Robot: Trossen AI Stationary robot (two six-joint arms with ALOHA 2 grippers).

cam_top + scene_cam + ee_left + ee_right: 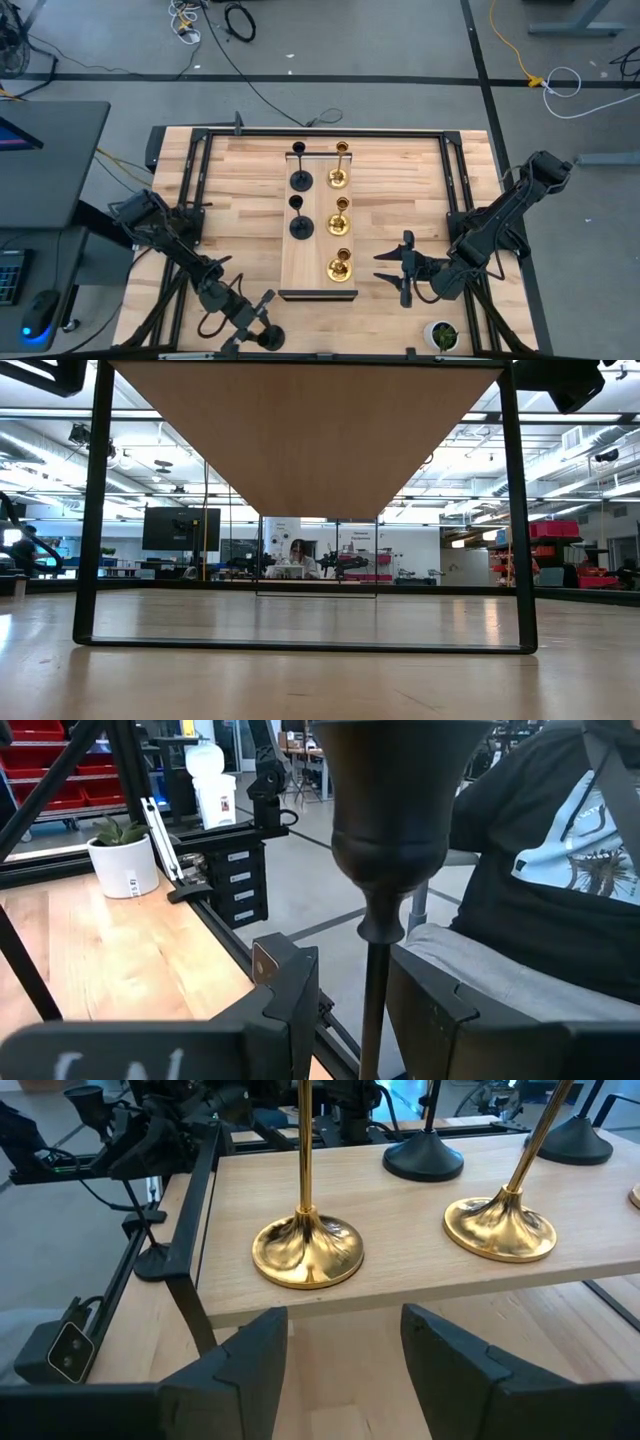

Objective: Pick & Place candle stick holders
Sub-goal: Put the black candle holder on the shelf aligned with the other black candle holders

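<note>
A sixth candlestick, black [385, 810], stands upright at the table's near edge [270, 338]. My left gripper [256, 322] is open, with a finger on each side of its stem [373, 1000]. Whether its base rests on the table is hidden. Two black candlesticks [300, 180] [300, 227] and three gold ones [339, 178] [339, 224] [340, 268] stand on their bases on a light wooden board [315, 250]. My right gripper [377, 267] is open and empty. It points toward the table's left at the nearest gold candlestick [306, 1252]. My left gripper comes level at the black candlestick's stem [373, 1020], below the cup, with its fingers across it. A gap shows between the stem and one finger [295, 980]. The stem lies close to the other finger [430, 1005]; I cannot tell whether they touch.
A small green plant in a white pot [441, 335] stands at the table's near right corner and also shows in the left wrist view [120, 855]. A black frame [195, 180] runs round the table. A seated person in a dark shirt [560, 880] is just beyond the near edge.
</note>
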